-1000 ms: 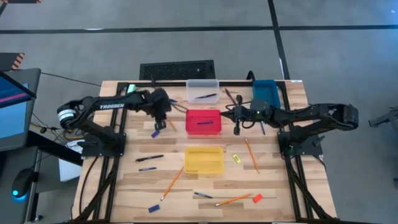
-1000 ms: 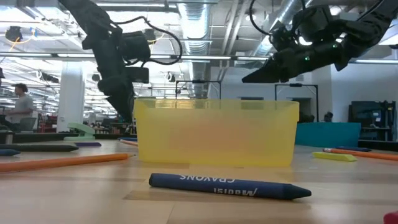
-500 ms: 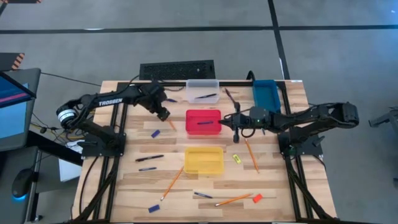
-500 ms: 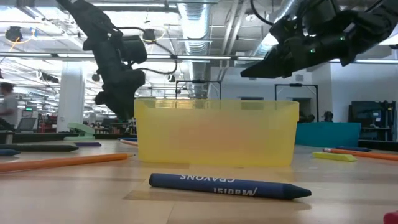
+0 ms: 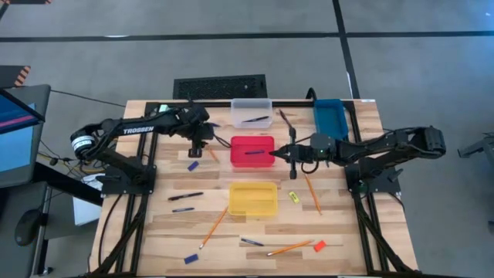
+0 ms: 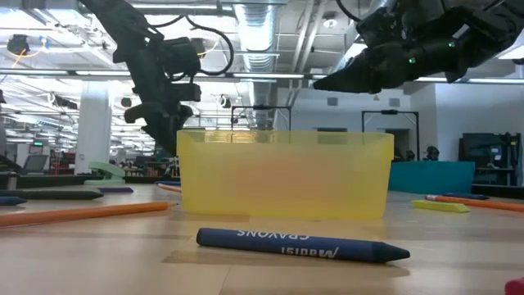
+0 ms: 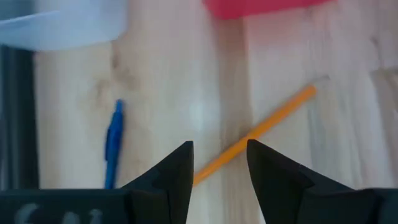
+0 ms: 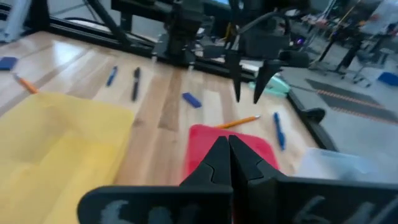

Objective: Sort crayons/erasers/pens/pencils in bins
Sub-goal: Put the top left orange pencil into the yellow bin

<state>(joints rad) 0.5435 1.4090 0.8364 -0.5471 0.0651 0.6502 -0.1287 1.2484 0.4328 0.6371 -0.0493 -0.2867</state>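
My left gripper (image 5: 201, 147) hangs open over an orange pencil (image 7: 261, 127) that lies flat on the wood just left of the red bin (image 5: 252, 151). Its fingers stand on either side of the pencil's line, above it and clear of it, as the right wrist view shows (image 8: 247, 93). My right gripper (image 5: 272, 154) is shut and empty. It points toward the table's left at the red bin's right edge, well above the table (image 6: 321, 83). A dark pen lies in the red bin, and another in the clear bin (image 5: 252, 112).
The yellow bin (image 5: 253, 198) stands mid-table and the blue bin (image 5: 329, 117) at the far right. A blue pen (image 7: 112, 143) lies near the left gripper. Crayons (image 5: 193, 165), pens (image 5: 185, 196), pencils (image 5: 312, 191) and two erasers (image 5: 319, 245) lie scattered over the near half.
My left gripper has rolled about its own axis over the pencil while staying in place. My right gripper, still shut, has moved a little toward the table's near side, along the red bin's right edge.
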